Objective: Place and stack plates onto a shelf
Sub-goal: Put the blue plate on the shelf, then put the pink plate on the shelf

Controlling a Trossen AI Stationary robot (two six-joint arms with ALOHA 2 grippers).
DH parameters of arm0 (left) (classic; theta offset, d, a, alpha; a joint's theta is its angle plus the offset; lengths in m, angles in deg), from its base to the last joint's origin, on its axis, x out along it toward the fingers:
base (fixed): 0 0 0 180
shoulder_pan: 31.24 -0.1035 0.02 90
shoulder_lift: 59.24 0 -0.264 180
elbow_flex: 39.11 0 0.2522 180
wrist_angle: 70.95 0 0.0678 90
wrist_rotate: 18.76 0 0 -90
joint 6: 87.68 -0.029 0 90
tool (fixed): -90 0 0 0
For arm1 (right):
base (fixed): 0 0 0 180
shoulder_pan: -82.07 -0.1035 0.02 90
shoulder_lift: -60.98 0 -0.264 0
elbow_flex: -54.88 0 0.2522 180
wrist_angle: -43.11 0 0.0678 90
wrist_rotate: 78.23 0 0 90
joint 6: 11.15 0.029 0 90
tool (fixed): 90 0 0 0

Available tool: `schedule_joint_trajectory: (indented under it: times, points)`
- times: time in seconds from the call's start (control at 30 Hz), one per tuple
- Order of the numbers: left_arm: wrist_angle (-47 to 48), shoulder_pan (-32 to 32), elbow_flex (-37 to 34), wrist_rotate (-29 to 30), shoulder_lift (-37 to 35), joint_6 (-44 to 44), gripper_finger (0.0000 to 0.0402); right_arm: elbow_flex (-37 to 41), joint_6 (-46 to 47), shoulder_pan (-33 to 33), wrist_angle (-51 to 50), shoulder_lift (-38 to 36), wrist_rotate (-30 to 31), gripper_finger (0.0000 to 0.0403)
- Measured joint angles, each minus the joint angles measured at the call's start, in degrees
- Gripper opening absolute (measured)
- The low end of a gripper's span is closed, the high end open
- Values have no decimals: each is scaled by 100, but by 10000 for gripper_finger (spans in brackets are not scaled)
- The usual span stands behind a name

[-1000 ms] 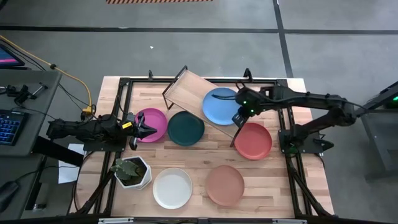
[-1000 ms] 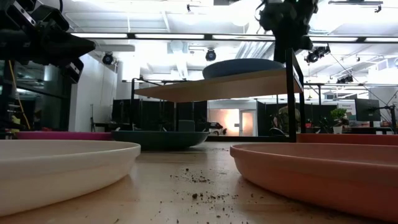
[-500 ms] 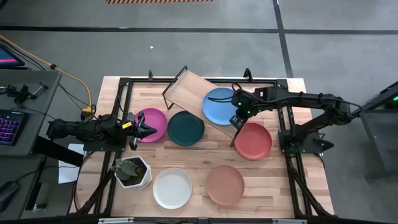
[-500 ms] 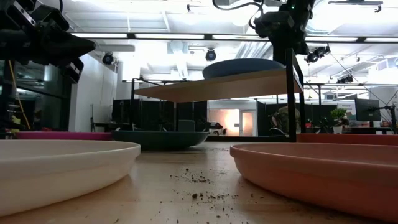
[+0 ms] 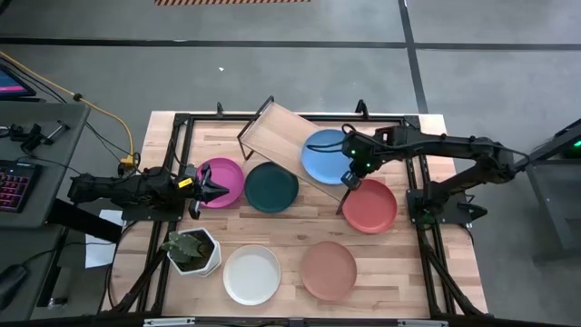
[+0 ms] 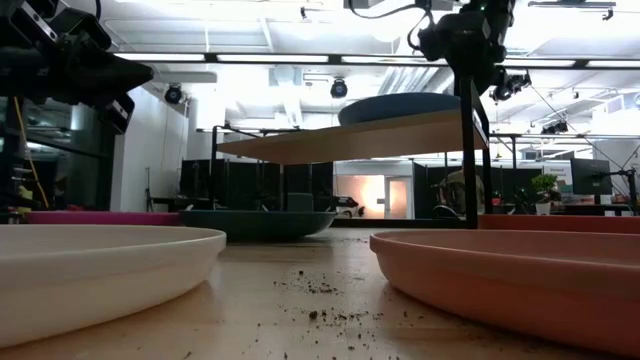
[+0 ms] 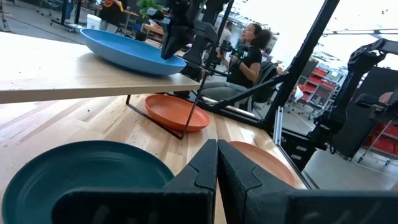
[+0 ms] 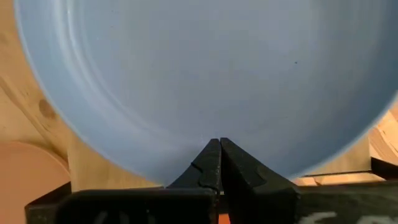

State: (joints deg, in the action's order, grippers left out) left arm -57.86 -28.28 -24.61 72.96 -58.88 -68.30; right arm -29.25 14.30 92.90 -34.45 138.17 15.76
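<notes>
The blue plate lies on the right end of the wooden shelf, which stands slantwise at the table's far side. My right gripper is shut and points steeply down at the plate's right rim. On the tabletop rest the magenta plate, the dark green plate, the coral red plate, the white plate and the dusty pink plate. My left gripper hovers level and shut over the magenta plate. My right gripper has its shut fingertips on the blue plate's inner slope, just inside the rim nearest the arm. It comes from above, slanting down from the table's right. The plate lies flat on the shelf board.
A white hexagonal plant pot stands near the front left. The shelf's black legs stand by the coral red plate. Black frame rails run along the table's left and right sides. People sit beyond the table.
In the last half second my right gripper has drawn back a little toward the table's right edge. The blue plate has slid with it along the shelf toward that end and stays flat.
</notes>
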Motion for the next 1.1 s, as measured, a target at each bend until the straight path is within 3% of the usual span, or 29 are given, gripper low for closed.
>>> schedule_joint_trajectory:
  times: [0.3, 0.6, 0.77, 0.93, 1.1]
  points:
    - [0, 2, 0, 1, 0, -1, 0, 0, -186, -64, 611, -826, 427, 0]
    - [0, 1, 0, 2, 0, -1, 0, 114, 93, -1248, 1043, -2041, 1781, 0]
    - [0, 0, 0, 2, 0, 0, 0, 1406, 658, -2025, 2414, -2742, 2225, 0]
    - [-17, 1, -1, 24, 0, 5, 0, 2838, 817, -2498, 4456, -3187, 2023, 0]
    - [-512, 0, -2, 26, 0, 234, 0, 3453, 750, -2681, 5906, -3266, 1935, 0]
